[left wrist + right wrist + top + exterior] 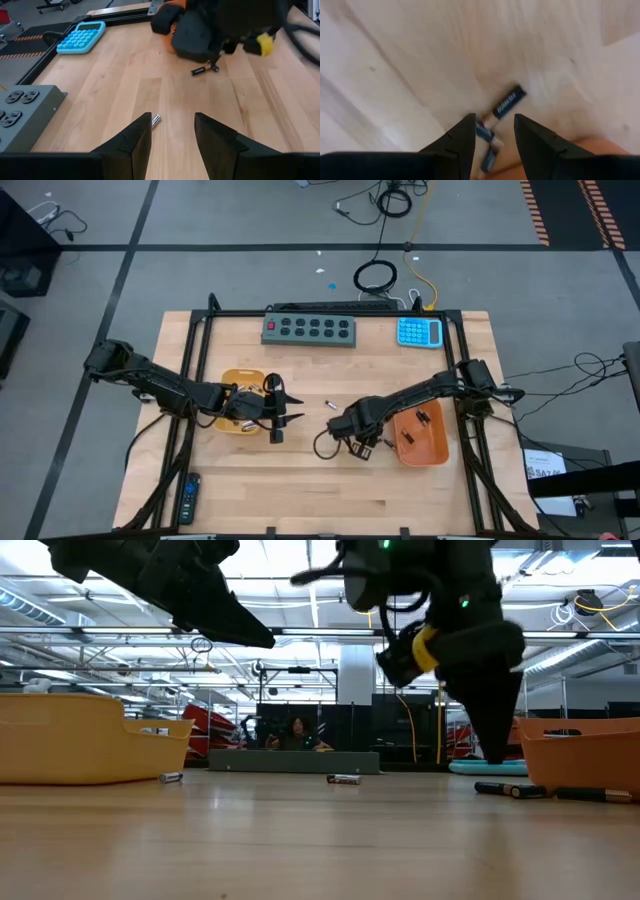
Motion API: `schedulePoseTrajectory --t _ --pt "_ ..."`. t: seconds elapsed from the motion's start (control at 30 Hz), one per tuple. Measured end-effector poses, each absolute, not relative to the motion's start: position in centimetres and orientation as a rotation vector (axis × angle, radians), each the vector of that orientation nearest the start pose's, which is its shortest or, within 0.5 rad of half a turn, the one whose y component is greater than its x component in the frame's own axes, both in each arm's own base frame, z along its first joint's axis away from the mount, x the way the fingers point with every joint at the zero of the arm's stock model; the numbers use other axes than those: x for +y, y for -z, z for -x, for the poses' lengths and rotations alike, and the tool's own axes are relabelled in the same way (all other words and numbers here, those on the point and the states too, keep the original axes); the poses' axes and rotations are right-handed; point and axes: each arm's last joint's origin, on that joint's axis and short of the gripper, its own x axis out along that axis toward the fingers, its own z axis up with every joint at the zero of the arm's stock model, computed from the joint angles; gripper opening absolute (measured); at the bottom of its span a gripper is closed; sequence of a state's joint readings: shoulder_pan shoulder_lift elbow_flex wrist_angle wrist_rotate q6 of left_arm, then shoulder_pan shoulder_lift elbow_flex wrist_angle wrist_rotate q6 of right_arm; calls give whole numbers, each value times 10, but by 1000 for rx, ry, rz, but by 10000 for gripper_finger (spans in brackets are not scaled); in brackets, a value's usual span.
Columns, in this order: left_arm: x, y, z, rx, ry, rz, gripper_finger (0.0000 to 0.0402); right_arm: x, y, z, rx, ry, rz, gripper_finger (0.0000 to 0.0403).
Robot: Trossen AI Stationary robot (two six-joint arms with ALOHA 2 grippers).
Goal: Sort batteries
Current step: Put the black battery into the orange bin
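Dark batteries (507,103) seen centre frame under right gripper (492,131), fingers parted, nothing gripped. Left gripper (172,131) parted, empty, silver battery (155,119) between fingertips on wooden table (125,80).

Light: we find bright, even overhead lighting on the pale wooden table (300,490).
Shadows: soft, faint.
Blur: right wrist view smeared; dark blue-labelled cylindrical batteries (509,102) blurred.

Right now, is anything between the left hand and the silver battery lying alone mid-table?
Nothing visible. The left hand is open, and only bare wood lies between it and the silver battery. The right hand works farther off, by the darker orange tray.
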State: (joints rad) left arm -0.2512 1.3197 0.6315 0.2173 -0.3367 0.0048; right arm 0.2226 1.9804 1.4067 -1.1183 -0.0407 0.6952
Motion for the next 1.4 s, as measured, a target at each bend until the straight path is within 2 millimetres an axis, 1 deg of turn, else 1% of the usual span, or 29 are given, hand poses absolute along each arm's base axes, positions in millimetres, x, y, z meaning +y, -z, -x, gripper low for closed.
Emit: schedulePoseTrajectory --t 0.2,0.43,0.5,0.57,0.63,0.77,0.8,0.93,1.0,1.07,1.1,1.17,1.23,1.4 --pt "-57 -205 -260 467 -83 -146 159 61 -149 -338 1680 416 -410 125" --pt "-57 -205 -259 477 -85 -150 159 57 -136 -336 1645 379 -450 125" --pt "-57 -204 -259 479 -87 -152 159 56 -132 -333 1644 376 -451 119" --pt "-56 -204 -259 479 -87 -152 159 56 -129 -332 1648 376 -447 105" --pt "-56 -204 -259 479 -88 -152 159 56 -128 -330 1652 369 -436 82" --pt "-57 -204 -259 477 -88 -152 159 57 -127 -330 1655 344 -403 22" --pt "-57 -205 -259 476 -88 -151 159 57 -127 -330 1653 336 -398 14" --pt "-57 -205 -259 476 -88 -151 159 57 -127 -331 1645 313 -385 10" --pt "-56 -205 -259 476 -89 -151 159 58 -135 -332 1615 303 -374 6" --pt "-56 -205 -259 476 -89 -152 159 60 -146 -332 1557 329 -332 5" --pt "-56 -205 -259 475 -89 -152 159 61 -155 -332 1495 348 -310 4" --pt "-56 -204 -259 477 -90 -153 159 61 -183 -329 1384 374 -311 3" --pt "-56 -204 -259 476 -90 -153 159 63 -205 -317 1326 432 -293 3" --pt "-56 -204 -259 475 -94 -157 159 80 -238 -281 1314 541 -312 3"
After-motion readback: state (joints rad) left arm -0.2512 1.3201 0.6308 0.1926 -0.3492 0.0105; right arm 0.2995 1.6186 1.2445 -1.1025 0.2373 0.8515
